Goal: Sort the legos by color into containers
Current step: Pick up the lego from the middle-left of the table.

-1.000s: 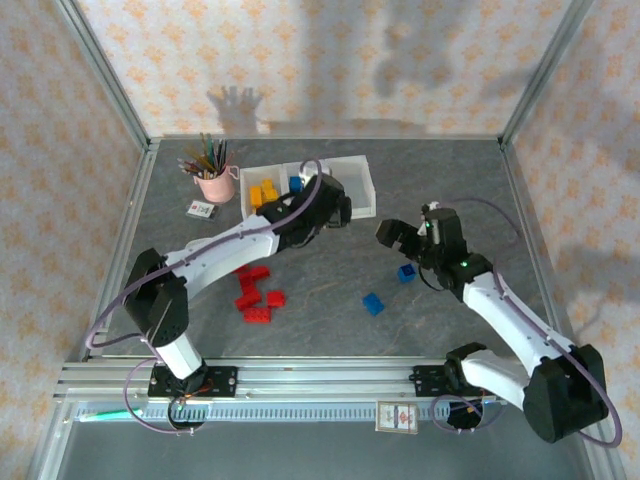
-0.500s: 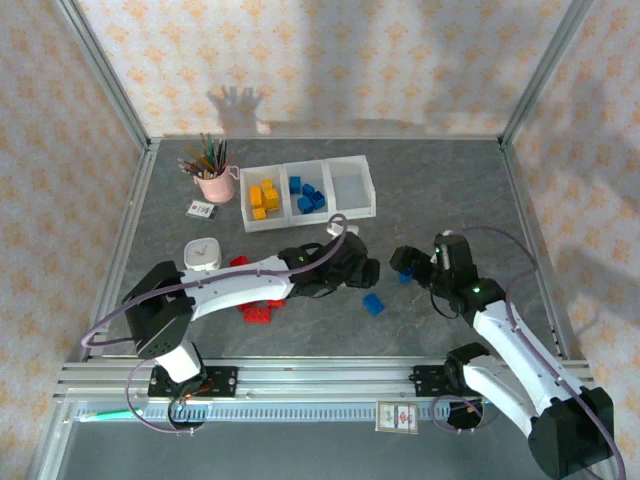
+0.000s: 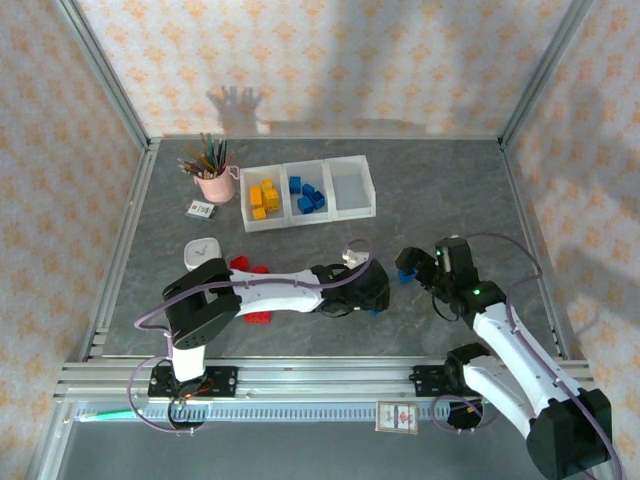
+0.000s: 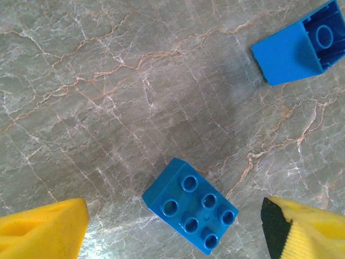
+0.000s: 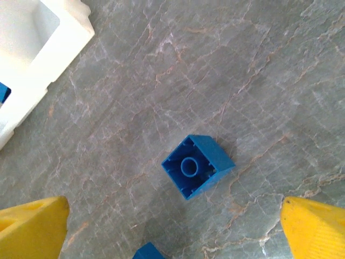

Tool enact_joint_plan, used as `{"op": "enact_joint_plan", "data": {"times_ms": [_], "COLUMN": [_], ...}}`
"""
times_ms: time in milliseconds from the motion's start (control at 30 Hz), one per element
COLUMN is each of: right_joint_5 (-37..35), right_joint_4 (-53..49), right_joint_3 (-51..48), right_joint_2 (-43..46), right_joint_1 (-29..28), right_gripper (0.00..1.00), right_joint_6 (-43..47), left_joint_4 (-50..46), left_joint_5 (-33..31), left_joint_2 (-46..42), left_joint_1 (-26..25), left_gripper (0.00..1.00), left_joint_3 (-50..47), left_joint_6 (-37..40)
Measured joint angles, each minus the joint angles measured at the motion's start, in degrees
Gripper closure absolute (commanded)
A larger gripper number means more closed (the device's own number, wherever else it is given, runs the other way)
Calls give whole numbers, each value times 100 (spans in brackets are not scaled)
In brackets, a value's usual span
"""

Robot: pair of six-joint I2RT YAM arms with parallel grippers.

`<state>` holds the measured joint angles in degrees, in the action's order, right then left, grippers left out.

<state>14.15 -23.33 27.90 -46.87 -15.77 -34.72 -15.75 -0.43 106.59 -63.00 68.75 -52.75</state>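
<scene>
The legos are part sorted. In the top view the yellow-orange bricks (image 3: 262, 197) lie in the left compartment of the tray (image 3: 352, 188) and a cluster of blue bricks (image 3: 307, 195) lies in the middle one. The tray stands at 12 o'clock from the counter's (image 3: 470, 190) middle. The red bricks (image 3: 245, 266) lie loose at 7 o'clock from the tray, partly under my left arm (image 3: 280, 290).

Two more blue ones lie loose at 5 o'clock from the tray. On the left wrist camera I see a six-stud blue brick (image 4: 190, 205), studs up, flat on the counter between the left fingertips (image 4: 43, 229) with bare stone on either side. The left jaws are released and touch nothing. A square blue brick (image 4: 299, 48) lies at 1 o'clock from it, well apart, tipped so its hollow face shows.

On the right wrist camera that square brick lies at 12 o'clock from the right jaws, ahead of the right fingertips (image 5: 32, 226) rather than between them. Those jaws are spread wide, gripping nothing. A corner of the tray shows at 10 o'clock.

Further out, a pink cup of pencils (image 3: 212, 180) stands just beside the tray at 9 o'clock. A small card (image 3: 201, 209) lies at 6 o'clock from the cup. A white square object (image 3: 204, 252), which I can't identify, sits at 6 o'clock from the card.
</scene>
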Motion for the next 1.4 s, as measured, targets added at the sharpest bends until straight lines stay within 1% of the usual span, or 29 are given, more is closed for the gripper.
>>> {"op": "enact_joint_plan", "data": {"times_ms": [267, 333, 467, 633, 767, 900, 1100, 1400], "right_joint_5": [151, 205, 278, 358, 400, 413, 428, 540], "right_joint_4": [162, 212, 267, 330, 367, 391, 402, 404], "right_joint_3": [-72, -72, -72, -72, -74, -74, -74, -68], "right_joint_2": [-66, -66, -101, -184, -201, -205, -205, -203], "right_joint_1": [501, 575, 625, 662, 702, 743, 758, 758], "right_gripper": [0, 0, 0, 0, 0, 0, 0, 0], "right_joint_6": [44, 70, 116, 157, 190, 199, 243, 378], "left_joint_4": [17, 9, -116, -212, -332, -673, -728, -728], "left_joint_5": [-114, -153, -328, -601, -765, -981, -1113, -1263], "left_joint_2": [431, 625, 745, 1095, 1176, 1349, 1390, 1250], "left_joint_1": [-177, -219, -271, -291, -339, -389, -426, -424], "left_gripper": [25, 29, 33, 44, 48, 55, 63, 64], "left_joint_3": [254, 367, 577, 949, 1062, 1331, 1384, 1300], "left_joint_6": [-337, -382, -435, -439, -442, -439, -437, -439]}}
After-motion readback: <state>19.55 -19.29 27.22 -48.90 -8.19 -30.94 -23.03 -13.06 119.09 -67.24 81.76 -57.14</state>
